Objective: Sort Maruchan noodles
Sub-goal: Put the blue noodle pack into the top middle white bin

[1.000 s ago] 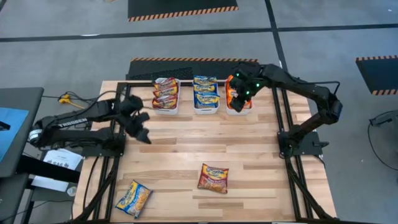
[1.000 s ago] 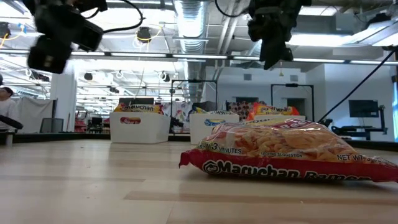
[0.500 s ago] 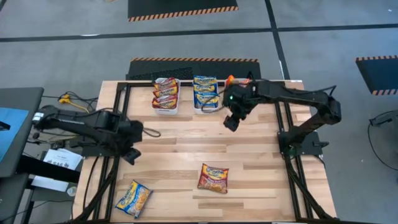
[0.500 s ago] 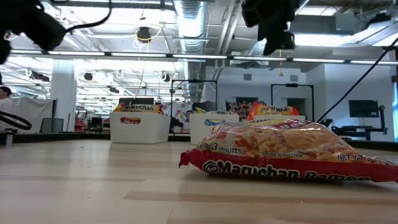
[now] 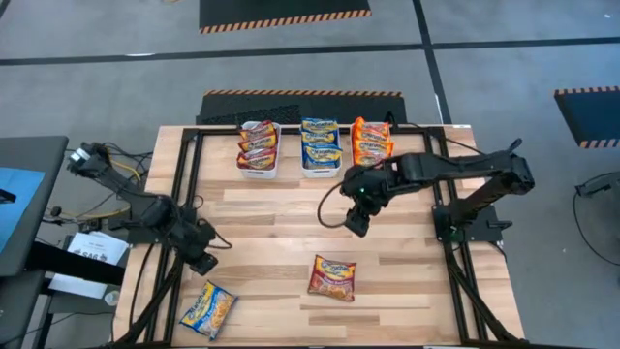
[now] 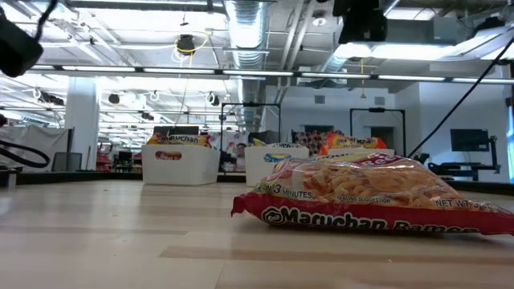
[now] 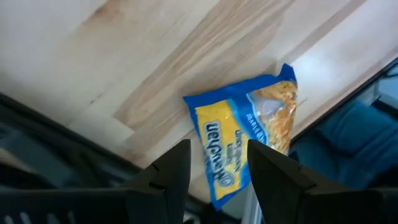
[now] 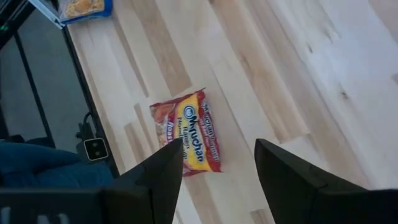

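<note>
Two Maruchan packets lie flat on the table's near half: a dark red one (image 5: pixel 332 277) (image 8: pixel 189 134) (image 6: pixel 369 197) near the middle and a blue one (image 5: pixel 208 308) (image 7: pixel 245 140) at the near left corner. More packets lie sorted in three white bins at the far edge: red (image 5: pixel 258 148), blue (image 5: pixel 321 147), orange (image 5: pixel 371 143). My left gripper (image 5: pixel 203 260) (image 7: pixel 217 149) hangs open above the table, just far of the blue packet. My right gripper (image 5: pixel 356 225) (image 8: pixel 217 152) is open in the air over the table's middle, far of the red packet.
The bins (image 6: pixel 181 164) stand side by side along the far edge. Black frame rails run along the table's left side (image 5: pixel 179 208) and right side (image 5: pixel 441 208). Bare wood (image 5: pixel 281 223) lies between the bins and the two loose packets.
My right gripper has left the orange bin and swung toward the near edge, out over the table's middle toward the red packet. My left gripper has travelled toward the near left corner and come down toward the blue packet. Both packets have stayed put.
</note>
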